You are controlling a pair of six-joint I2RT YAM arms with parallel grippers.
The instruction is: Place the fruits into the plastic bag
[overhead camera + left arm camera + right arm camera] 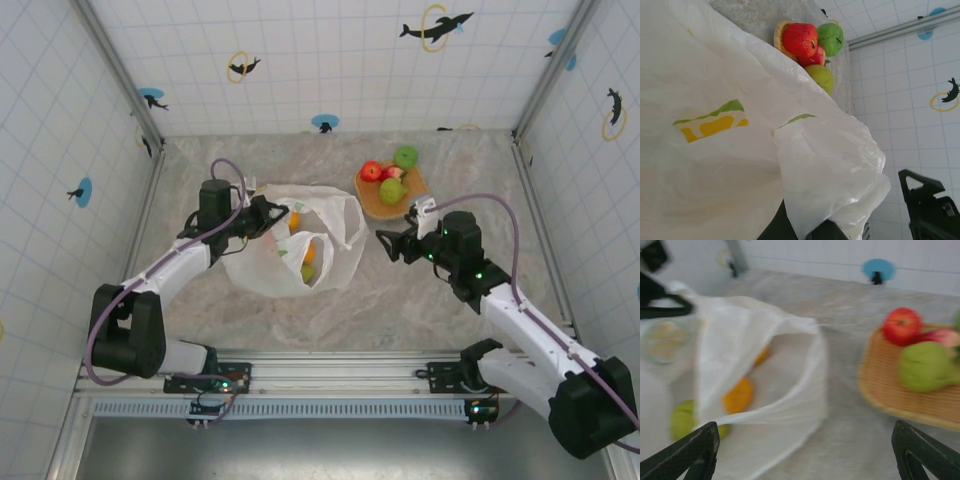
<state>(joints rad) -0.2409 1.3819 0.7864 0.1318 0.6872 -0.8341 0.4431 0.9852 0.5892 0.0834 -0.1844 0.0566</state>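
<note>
On the marbled worktop [200, 310], your left tool [262, 214] is clenched on the rim of the thin white citrus-printed plastic bag [262, 272], your right tool [396, 240] hangs spread and empty near the glossy toy fruits [392, 190] on the woven tan tray [370, 206], and a sagging mouth could bounce fruit out.

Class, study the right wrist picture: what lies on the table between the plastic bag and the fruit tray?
Nothing: the table between plastic bag and tray is bare, seen in the right wrist view.
</note>
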